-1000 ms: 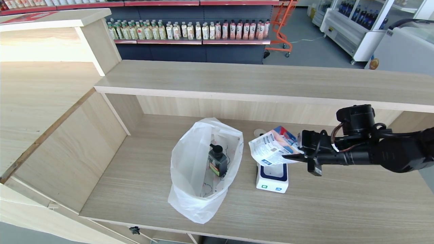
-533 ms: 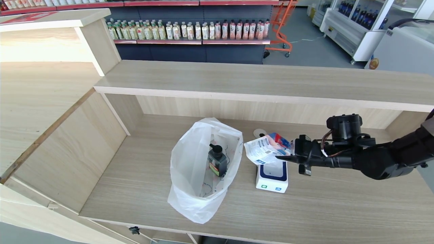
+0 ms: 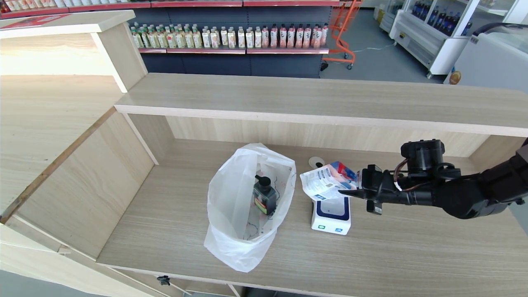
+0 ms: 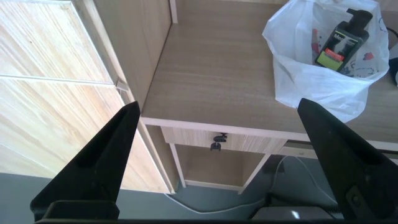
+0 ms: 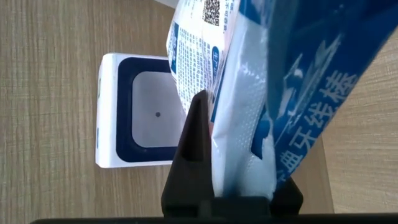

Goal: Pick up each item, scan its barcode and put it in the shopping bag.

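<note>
Packet [image 3: 326,181]: where did it sit against the scanner? (A)

Directly above the scanner [image 3: 331,212], clear of it and tilted, white printed face showing. The right gripper [image 3: 348,189] had it pinched by one edge, fingers closed tight on the wrapper. (B)

Scanned, then? (A)

Could not tell. Nothing in view showed a read, nor whether the barcode faced the window. My judgement was mid-scan on this item. (B)

What was already done? (A)

One dark pump bottle [image 3: 264,197] stood inside the white shopping bag [image 3: 231,231], which sat open just beside the scanner, on the robot's left of it. One item bagged, by the look of it. (B)

And the other arm? (A)

The left gripper [image 4: 217,109] hung well away from the scanner, past the bag and off the counter's [image 3: 392,255] front edge. Fingers were spread wide, nothing in them. (B)

Remaining? (A)

Get the read, carry the packet across from the scanner to the bag, and let it go inside. (B)
</note>
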